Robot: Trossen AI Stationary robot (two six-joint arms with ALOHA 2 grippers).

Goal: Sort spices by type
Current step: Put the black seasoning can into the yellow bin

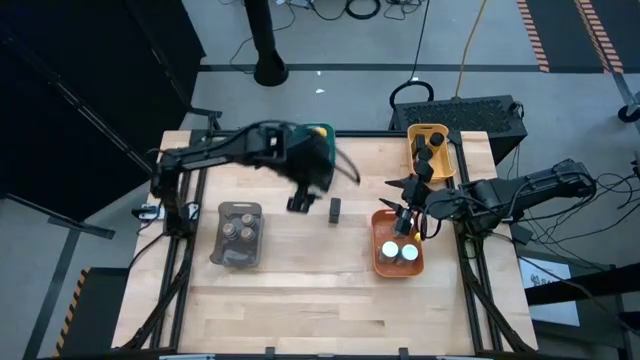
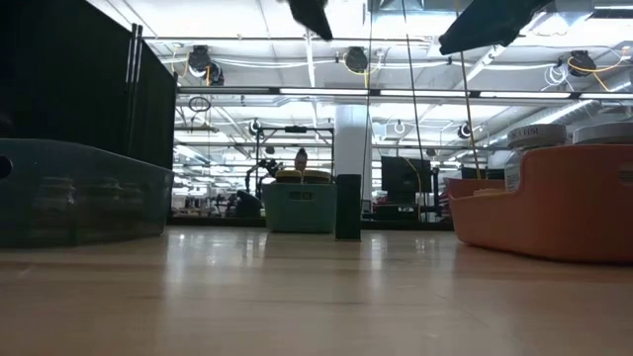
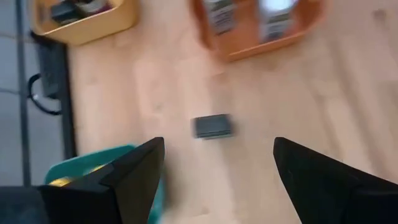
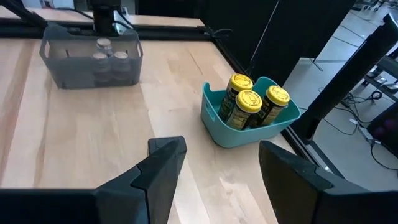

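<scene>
A slim black box stands upright on its base on the bare table, also seen in the left wrist view [image 3: 212, 126]. My left gripper [image 1: 300, 203] hangs open above the table, between that box and the teal tray [image 4: 249, 127], which holds three yellow-topped jars [image 4: 249, 102]. My right gripper [image 1: 405, 212] is open and holds nothing, over the far end of the orange tray [image 1: 380, 262], where two white-topped jars [image 1: 399, 253] stand. Grey-brown-topped jars [image 1: 238, 230] stand in the grey tray [image 1: 220, 250]. Black jars [image 1: 428, 150] stand in the yellow tray [image 1: 445, 170].
The four trays ring the table's middle: grey at the left, teal at the far middle, yellow at the far right, orange at the right. Bare wood [image 1: 330, 300] stretches across the near half. The arms' frames run along both table sides.
</scene>
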